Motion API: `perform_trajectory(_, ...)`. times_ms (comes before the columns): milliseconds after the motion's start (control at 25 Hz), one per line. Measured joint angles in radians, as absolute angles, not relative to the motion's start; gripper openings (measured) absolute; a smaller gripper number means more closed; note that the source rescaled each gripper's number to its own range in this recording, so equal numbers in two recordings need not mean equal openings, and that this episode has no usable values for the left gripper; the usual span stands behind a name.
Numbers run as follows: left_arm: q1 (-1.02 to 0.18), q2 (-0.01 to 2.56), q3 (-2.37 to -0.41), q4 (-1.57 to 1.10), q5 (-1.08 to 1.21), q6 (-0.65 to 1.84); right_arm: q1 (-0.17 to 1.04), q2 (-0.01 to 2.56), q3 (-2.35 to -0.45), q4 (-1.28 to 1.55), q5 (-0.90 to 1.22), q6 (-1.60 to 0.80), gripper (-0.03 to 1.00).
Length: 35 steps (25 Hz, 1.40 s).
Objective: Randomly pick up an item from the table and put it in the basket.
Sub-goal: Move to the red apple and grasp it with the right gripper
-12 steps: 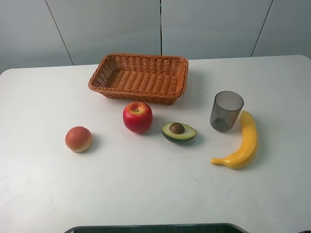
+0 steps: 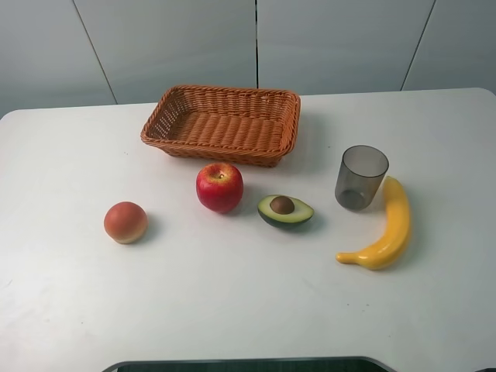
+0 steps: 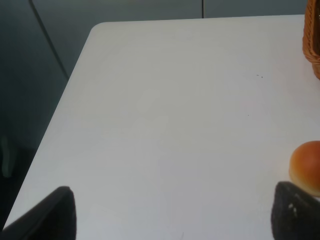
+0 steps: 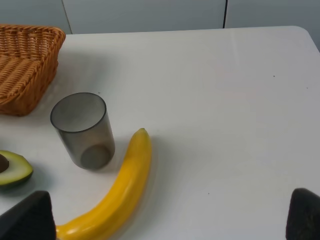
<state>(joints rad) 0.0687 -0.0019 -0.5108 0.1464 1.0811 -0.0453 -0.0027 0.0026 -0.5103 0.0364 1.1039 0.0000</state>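
A glossy red apple (image 2: 219,187) with a yellowish patch at its stem sits on the white table (image 2: 232,302), just in front of the orange-brown wicker basket (image 2: 222,124), which holds nothing. No arm shows in the exterior high view. In the left wrist view my left gripper (image 3: 172,212) is open, its dark fingertips (image 3: 50,212) wide apart over bare table, with the basket's corner (image 3: 313,40) at the edge. In the right wrist view my right gripper (image 4: 170,216) is open too, fingertips (image 4: 27,217) far apart. The apple shows in neither wrist view.
An orange-pink peach-like fruit (image 2: 125,222) lies left of the apple and shows in the left wrist view (image 3: 306,165). A halved avocado (image 2: 285,210), a grey translucent cup (image 2: 361,177) and a yellow banana (image 2: 384,229) lie to the right. The table's left edge (image 3: 65,95) is near.
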Motion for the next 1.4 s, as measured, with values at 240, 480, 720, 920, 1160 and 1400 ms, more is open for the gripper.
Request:
perform_trajectory(240, 0.069, -0.002, -0.511, 0.146, 1.081, -0.045, -0.003, 0.003, -0.510, 0.036, 1.104, 0.000, 1.00)
perform_trajectory(480, 0.069, -0.002, -0.511, 0.146, 1.081, -0.045, -0.003, 0.003, -0.510, 0.029, 1.104, 0.000, 1.00)
perform_trajectory(720, 0.069, -0.002, -0.511, 0.146, 1.081, -0.045, -0.003, 0.068, -0.541, 0.115, 1.143, 0.000, 1.00)
perform_trajectory(920, 0.069, -0.002, -0.511, 0.146, 1.081, -0.045, -0.003, 0.296, -0.660, 0.121, 1.155, 0.000, 1.00)
perform_trajectory(1160, 0.069, -0.002, -0.511, 0.146, 1.081, -0.045, -0.003, 0.534, -0.760, 0.147, 1.127, 0.000, 1.00)
perform_trajectory(1400, 0.069, -0.002, -0.511, 0.146, 1.081, -0.045, 0.141, 0.650, -0.778, 0.141, 1.051, 0.013, 1.00)
